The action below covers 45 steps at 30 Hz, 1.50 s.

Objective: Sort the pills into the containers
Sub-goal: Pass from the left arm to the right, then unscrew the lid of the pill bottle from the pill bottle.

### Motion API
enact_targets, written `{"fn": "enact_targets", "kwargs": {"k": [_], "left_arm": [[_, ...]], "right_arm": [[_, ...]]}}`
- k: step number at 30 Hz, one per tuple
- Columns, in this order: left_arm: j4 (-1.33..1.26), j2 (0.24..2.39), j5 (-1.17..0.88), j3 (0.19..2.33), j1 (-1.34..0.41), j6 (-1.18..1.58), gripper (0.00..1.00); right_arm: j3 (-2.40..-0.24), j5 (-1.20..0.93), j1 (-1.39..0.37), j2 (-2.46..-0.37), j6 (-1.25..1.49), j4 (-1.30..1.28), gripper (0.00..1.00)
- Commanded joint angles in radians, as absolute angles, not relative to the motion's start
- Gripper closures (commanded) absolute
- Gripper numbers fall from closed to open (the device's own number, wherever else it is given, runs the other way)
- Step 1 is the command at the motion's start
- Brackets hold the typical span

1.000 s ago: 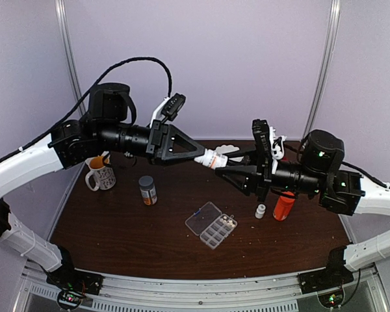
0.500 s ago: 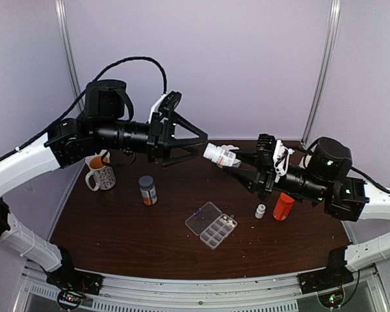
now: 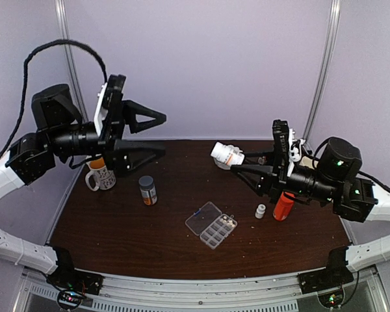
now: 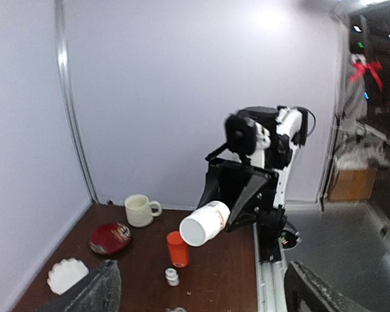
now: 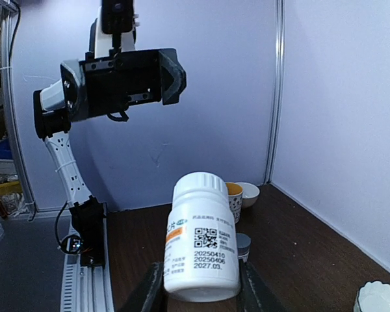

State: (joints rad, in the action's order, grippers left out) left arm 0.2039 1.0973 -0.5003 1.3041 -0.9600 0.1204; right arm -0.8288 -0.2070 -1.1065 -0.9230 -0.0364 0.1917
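- Top view: left claw (image 3: 155,134) is spread wide and empty, raised over the table's (image 3: 117,234) far left corner. Right claw (image 3: 239,162) pinches a white bottle (image 3: 225,155) above the far edge. The organizer box (image 3: 211,225) lies lid-open mid-table, nearer the near edge. The pills are too small to tell.
- Left wrist: own fingers (image 4: 91,294) are far apart with nothing between.
- Right wrist: the bottle is clamped between both fingers, label facing the camera.

A: Light's soft and even, the dark surface (image 3: 117,221) barely shows any shadows. Left wrist view has a glare blob high on the wall (image 4: 270,19).
B: Yeah, and its right edge goes murky. The bottle (image 5: 201,240) in the right wrist view is crisp though.
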Motion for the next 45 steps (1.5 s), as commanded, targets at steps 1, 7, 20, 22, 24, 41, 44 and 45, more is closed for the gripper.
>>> {"fn": "enact_targets", "kwargs": {"k": [1,7,20,22,24,41,44,45], "left_arm": [[0.163,1.064,-0.646,1.176,-0.957,-0.704,0.08],[0.310,1.129,-0.598,1.259,-0.959,-0.963,0.03],[0.272,1.138,-0.596,1.257,-0.976,-1.052,0.21],[0.270,1.136,-0.602,1.250,-0.977,-1.078,0.23],[0.270,1.135,-0.618,1.245,-0.979,-1.095,0.26],[0.341,1.193,-0.639,1.283,-0.995,-1.101,0.30],[0.345,1.196,-0.637,1.289,-0.996,-1.101,0.37],[0.345,1.195,-0.637,1.290,-0.996,-1.102,0.40]], "right_arm": [[-0.845,-0.301,-1.105,-0.931,0.186,0.156,0.90],[-0.857,-0.369,-1.105,-0.970,0.307,0.157,0.90],[-0.898,-0.473,-1.106,-1.041,0.344,0.190,0.91],[-0.900,-0.485,-1.105,-1.051,0.355,0.212,0.91],[-0.903,-0.491,-1.105,-1.060,0.361,0.233,0.91],[-0.959,-0.536,-1.107,-1.131,0.384,0.276,0.93],[-0.965,-0.540,-1.106,-1.139,0.384,0.274,0.94],[-0.965,-0.542,-1.106,-1.141,0.384,0.275,0.94]]}}
